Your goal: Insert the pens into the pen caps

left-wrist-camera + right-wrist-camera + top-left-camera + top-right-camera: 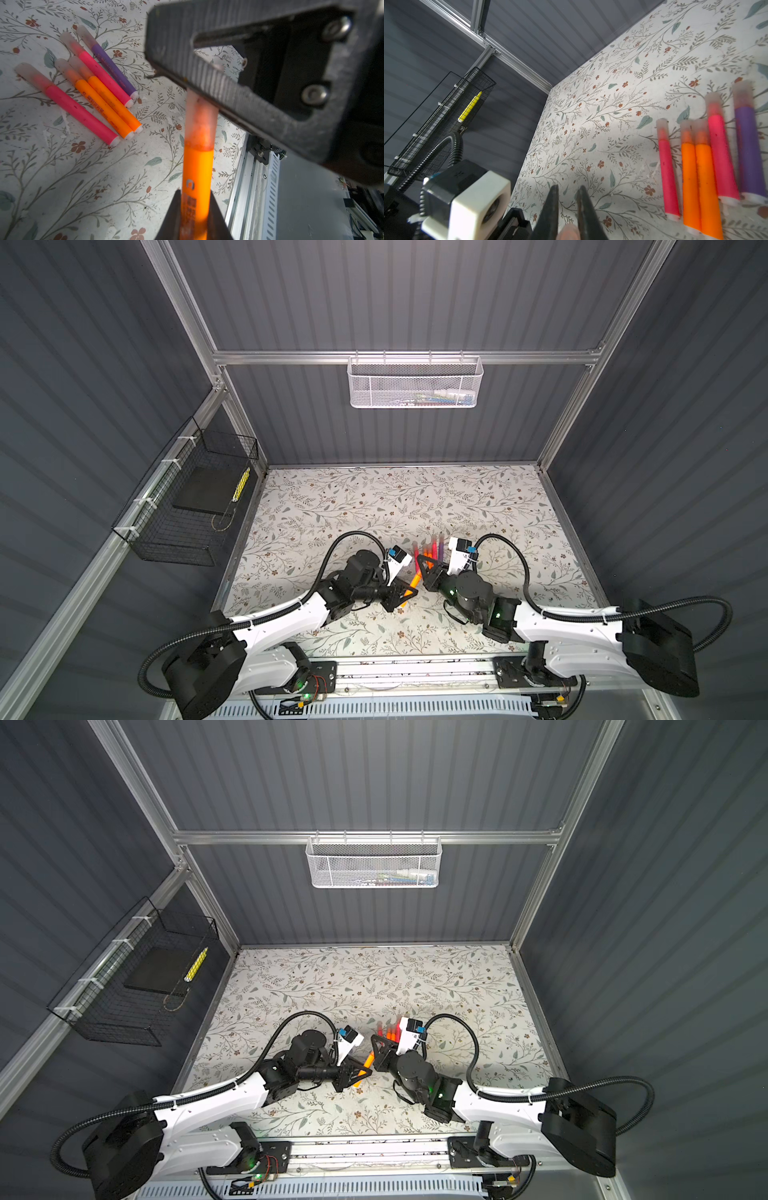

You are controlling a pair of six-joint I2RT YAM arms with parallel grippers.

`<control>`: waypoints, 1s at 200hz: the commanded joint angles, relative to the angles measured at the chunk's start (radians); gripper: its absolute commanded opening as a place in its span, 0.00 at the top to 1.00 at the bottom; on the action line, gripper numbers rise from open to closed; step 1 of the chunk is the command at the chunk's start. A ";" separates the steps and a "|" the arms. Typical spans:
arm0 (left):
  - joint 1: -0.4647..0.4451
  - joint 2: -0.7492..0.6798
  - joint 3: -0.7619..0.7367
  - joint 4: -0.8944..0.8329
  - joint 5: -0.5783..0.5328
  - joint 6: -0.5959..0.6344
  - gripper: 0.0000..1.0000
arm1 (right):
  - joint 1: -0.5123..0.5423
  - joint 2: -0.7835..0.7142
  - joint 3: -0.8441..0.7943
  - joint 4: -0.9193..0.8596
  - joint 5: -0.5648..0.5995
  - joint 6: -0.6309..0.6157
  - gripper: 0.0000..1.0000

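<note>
Right gripper (568, 192) around pen cap (568, 231), mostly unseen

Enclosure of dark grey ribbed wall panels (395, 294) set in an aluminium frame (291, 357); worktop (332, 497) covered in a pale leaf-and-flower print. A white mesh basket (415, 383) hangs from the rear crossbar. A black wire basket (174, 547) on the left-hand wall holds a flat black slab (208, 489) and a yellow stick (241, 484)

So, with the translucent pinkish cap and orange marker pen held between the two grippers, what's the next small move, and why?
Probably open the right gripper and release the translucent pinkish cap: its rim already seems to meet the coloured barrel of the orange marker pen gripped by the left gripper, matching the five capped pens on the table.
</note>
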 commanded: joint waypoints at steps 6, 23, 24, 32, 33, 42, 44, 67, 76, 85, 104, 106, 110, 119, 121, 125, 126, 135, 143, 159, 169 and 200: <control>0.093 0.003 0.063 0.235 -0.205 -0.109 1.00 | 0.110 -0.052 -0.088 0.061 -0.294 -0.150 1.00; 0.131 0.025 0.055 0.292 -0.119 -0.144 1.00 | 0.109 -0.100 -0.143 0.143 -0.345 -0.274 1.00; 0.132 0.027 0.055 0.293 -0.119 -0.144 1.00 | 0.109 -0.101 -0.145 0.141 -0.343 -0.277 1.00; 0.132 0.033 0.055 0.298 -0.119 -0.143 1.00 | 0.110 -0.118 -0.147 0.108 -0.332 -0.301 1.00; 0.133 0.034 0.055 0.298 -0.119 -0.143 1.00 | 0.110 -0.120 -0.147 0.104 -0.328 -0.302 1.00; 0.132 0.039 0.053 0.300 -0.119 -0.136 1.00 | 0.109 -0.134 -0.139 0.059 -0.298 -0.304 1.00; 0.132 0.040 0.053 0.298 -0.121 -0.134 1.00 | 0.109 -0.136 -0.137 0.050 -0.294 -0.302 1.00; 0.131 0.031 0.055 0.261 -0.194 -0.113 1.00 | 0.106 -0.181 -0.063 -0.150 -0.181 -0.259 0.83; 0.132 0.022 0.053 0.239 -0.243 -0.107 1.00 | 0.100 -0.213 -0.028 -0.264 -0.100 -0.233 0.54; 0.132 0.020 0.055 0.207 -0.301 -0.107 1.00 | 0.085 -0.257 0.004 -0.386 -0.015 -0.193 0.47; 0.132 0.053 0.079 0.136 -0.405 -0.133 1.00 | 0.016 -0.385 0.042 -0.629 0.122 -0.095 0.41; 0.132 0.058 0.082 0.131 -0.414 -0.138 1.00 | 0.005 -0.398 0.045 -0.652 0.132 -0.087 0.41; 0.132 0.071 0.089 0.118 -0.431 -0.149 1.00 | -0.011 -0.427 0.050 -0.698 0.158 -0.073 0.39; 0.131 0.108 0.112 0.083 -0.454 -0.176 1.00 | -0.047 -0.481 0.080 -0.843 0.237 -0.014 0.30; 0.132 0.118 0.117 0.077 -0.459 -0.182 1.00 | -0.055 -0.491 0.088 -0.874 0.252 -0.003 0.28; 0.131 0.137 0.126 0.065 -0.466 -0.193 1.00 | -0.073 -0.509 0.104 -0.938 0.281 0.020 0.25; 0.130 0.142 0.128 0.062 -0.466 -0.196 1.00 | -0.078 -0.512 0.108 -0.957 0.289 0.026 0.25; 0.130 0.188 0.151 0.033 -0.480 -0.224 1.00 | -0.117 -0.541 0.150 -1.080 0.336 0.057 0.17; 0.131 0.229 0.169 0.007 -0.494 -0.248 1.00 | -0.149 -0.562 0.180 -1.152 0.363 0.063 0.10; 0.131 0.303 0.209 -0.067 -0.537 -0.295 1.00 | -0.199 -0.581 0.224 -1.176 0.394 -0.003 0.01; 0.130 0.341 0.228 -0.107 -0.557 -0.325 1.00 | -0.220 -0.572 0.249 -1.131 0.381 -0.113 0.01; 0.130 0.420 0.275 -0.160 -0.534 -0.363 1.00 | -0.240 -0.491 0.288 -1.076 0.315 -0.282 0.01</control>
